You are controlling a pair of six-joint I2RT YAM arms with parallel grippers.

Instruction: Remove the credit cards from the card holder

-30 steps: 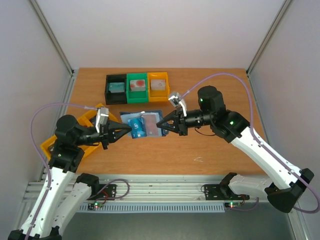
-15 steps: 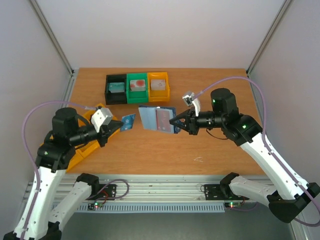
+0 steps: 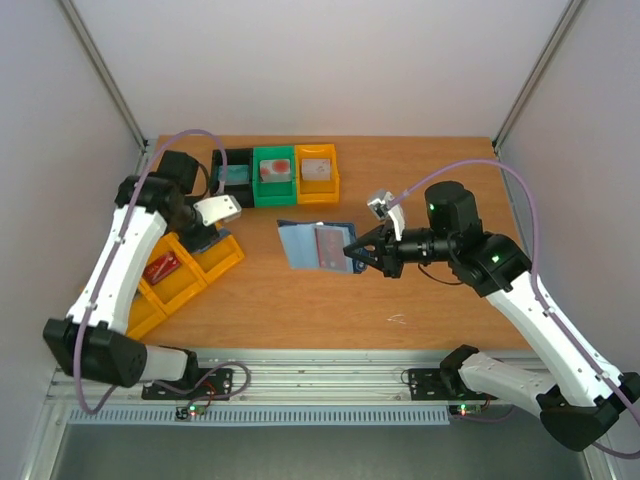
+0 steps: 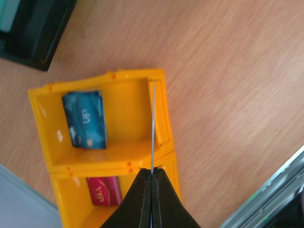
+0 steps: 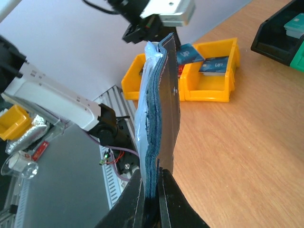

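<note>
The slate-blue card holder [image 3: 312, 244] hangs open above the table's middle, and my right gripper [image 3: 357, 250] is shut on its right edge. In the right wrist view the card holder [image 5: 159, 114] stands edge-on, rising out of that gripper [image 5: 152, 176]. My left gripper [image 3: 206, 238] hovers over the yellow bins at the left, shut on a thin credit card [image 4: 153, 126] seen edge-on above the nearest bin's right wall. A blue credit card [image 4: 84, 119] lies in that bin and a red credit card [image 4: 104, 190] in the bin beside it.
A row of yellow bins [image 3: 222, 262] runs along the left side of the table. Black [image 3: 232, 176], green [image 3: 274, 176] and orange [image 3: 317, 172] bins stand at the back with items inside. The aluminium rail [image 3: 320, 366] borders the near edge.
My left arm pulled a card away from the holder and swung left and back, over the yellow bins. My right gripper carried the holder slightly to the right.
</note>
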